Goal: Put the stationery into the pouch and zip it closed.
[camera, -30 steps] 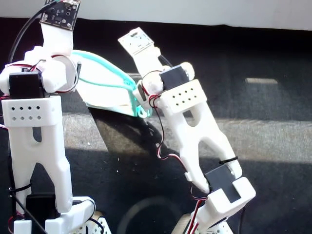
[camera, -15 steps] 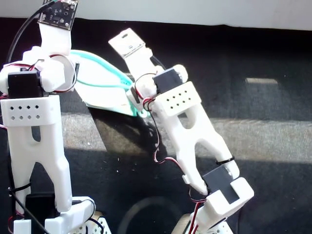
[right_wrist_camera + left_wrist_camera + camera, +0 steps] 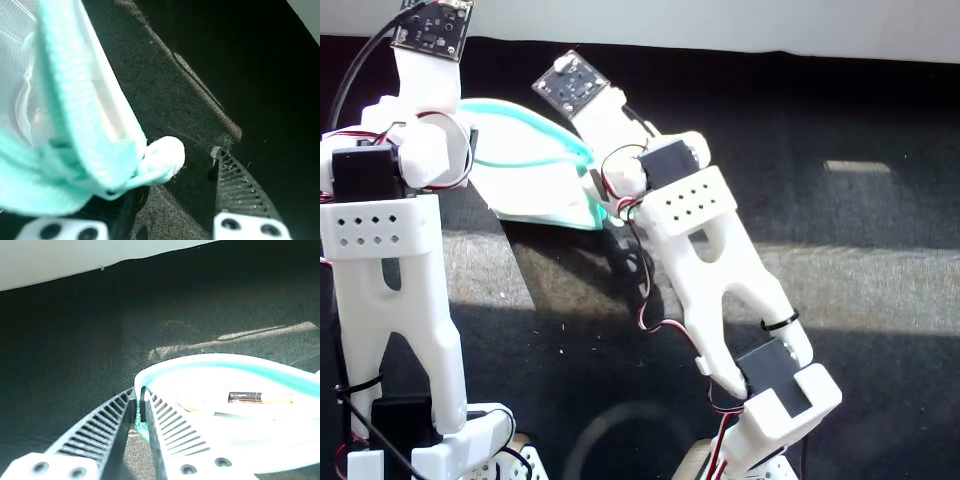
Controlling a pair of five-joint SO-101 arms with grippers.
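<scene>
Translucent, teal-edged pouch [image 3: 235, 371] holding a pencil [image 3: 260, 398], against a dark felt-like surface [image 3: 75, 340]; left end effector [image 3: 138, 412] clenched on its rim, right end effector [image 3: 172, 182] released at its corner.

Translucent white pouch with mint-green zipper trim [image 3: 525, 180] is held above the dark table cloth [image 3: 880, 120], mouth unzipped. A slim tan pencil with black band [image 3: 260, 398] lies inside.
</scene>
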